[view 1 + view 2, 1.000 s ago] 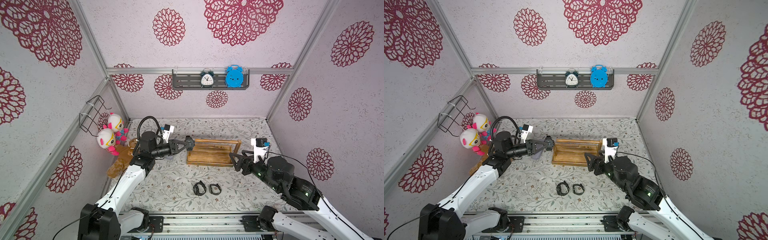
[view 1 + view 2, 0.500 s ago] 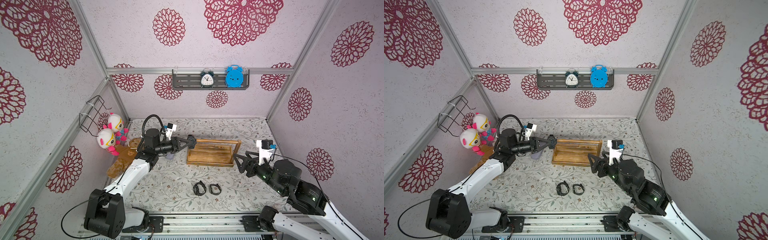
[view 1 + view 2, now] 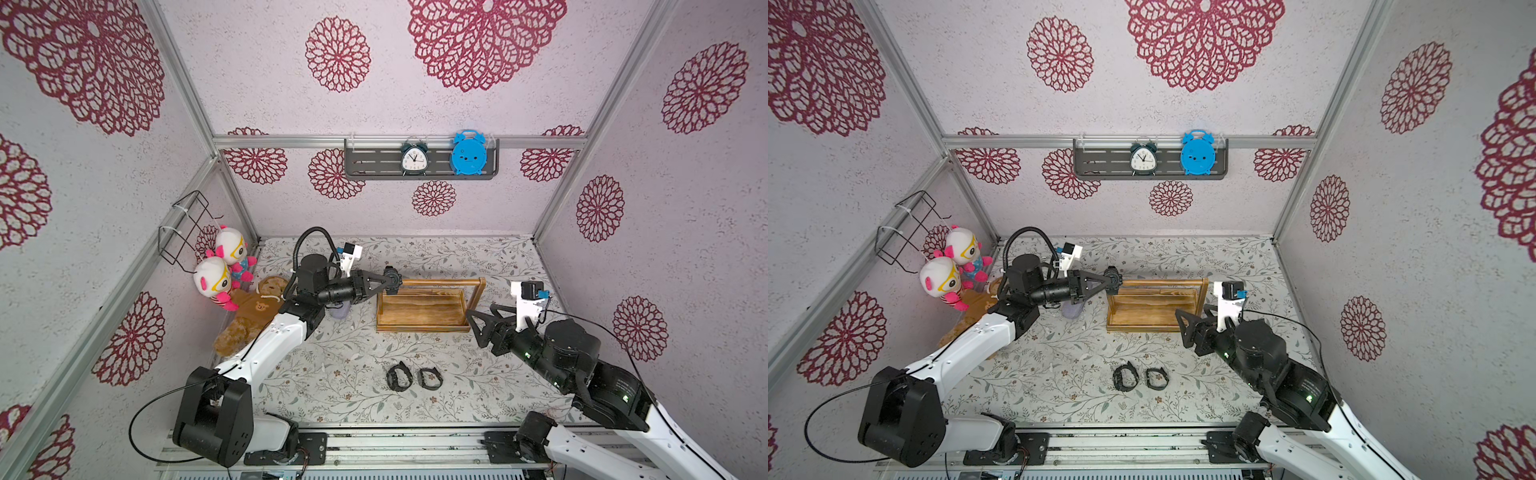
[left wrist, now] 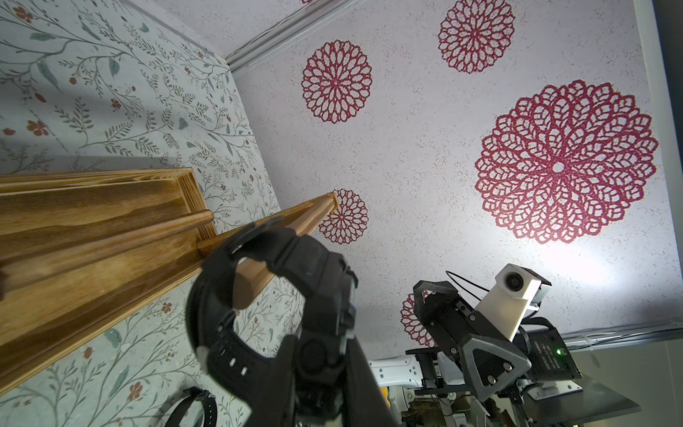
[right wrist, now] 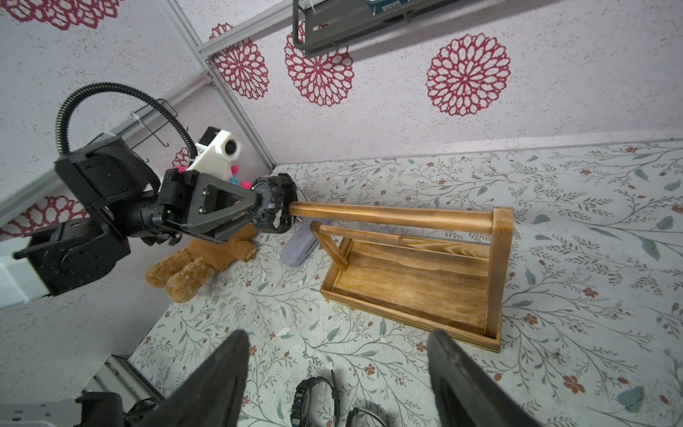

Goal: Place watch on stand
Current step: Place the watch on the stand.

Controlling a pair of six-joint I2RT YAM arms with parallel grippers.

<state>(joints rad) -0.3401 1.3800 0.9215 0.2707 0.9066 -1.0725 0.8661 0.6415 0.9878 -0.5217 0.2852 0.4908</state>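
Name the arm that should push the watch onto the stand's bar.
Left. The left claw is shut on the watch, whose strap loop sits right at the free end of the bar. The right claw hangs open and empty, off the other end of the stand.

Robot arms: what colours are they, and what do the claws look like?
Both are white shells with chunky black joints. The left arm wears a ribbed black hose looping by its wrist. The right arm shows a small green light. The left claw and right claw each have black, triangle-shaped fingers, with a white camera block beside them.
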